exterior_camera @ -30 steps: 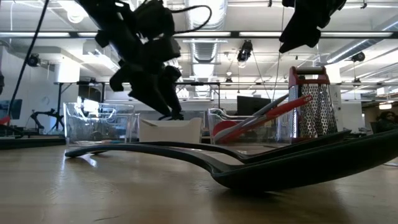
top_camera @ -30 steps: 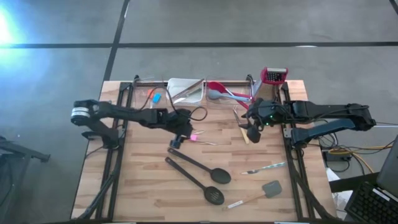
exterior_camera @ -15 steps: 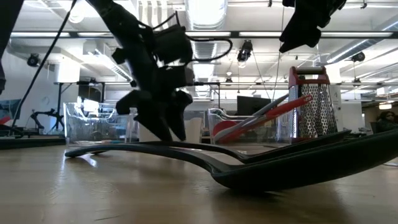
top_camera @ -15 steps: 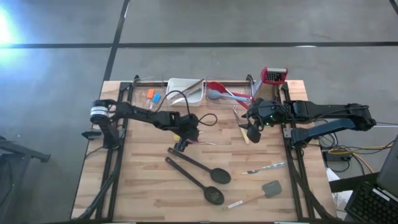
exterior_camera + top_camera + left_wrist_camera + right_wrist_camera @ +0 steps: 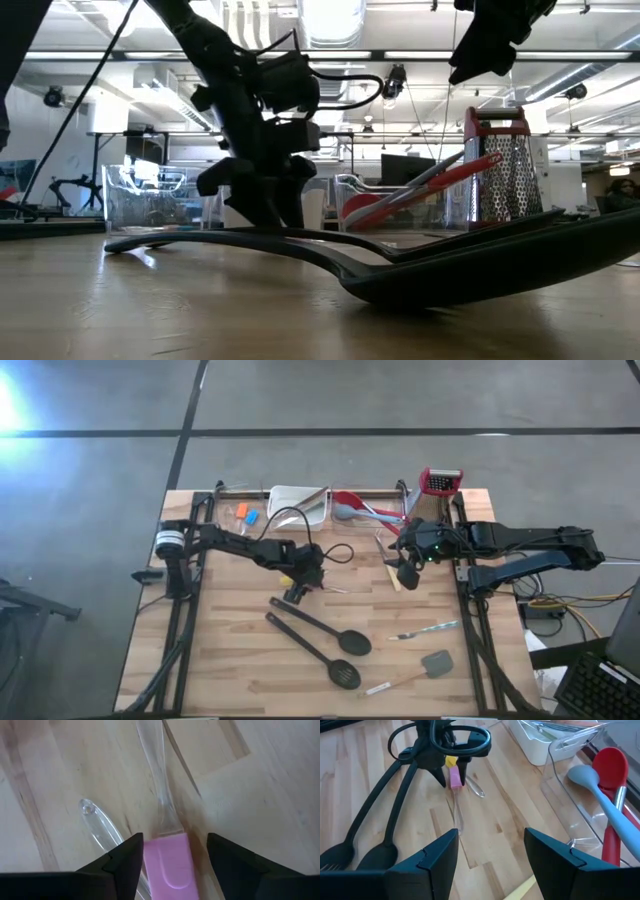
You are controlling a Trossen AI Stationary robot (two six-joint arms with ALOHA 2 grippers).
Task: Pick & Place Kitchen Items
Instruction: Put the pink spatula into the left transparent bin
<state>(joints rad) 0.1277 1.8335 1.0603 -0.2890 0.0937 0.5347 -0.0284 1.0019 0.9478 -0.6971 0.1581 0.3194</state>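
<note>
We see the pink-headed clear-handled utensil [image 5: 167,862] lying flat mid-table, just beside the black spoons [image 5: 322,628]. The left gripper [image 5: 172,862] straddles its pink head, fingers apart, seemingly not pinching yet. The right gripper [image 5: 490,855] hovers released near the clear bin [image 5: 375,510].
</note>
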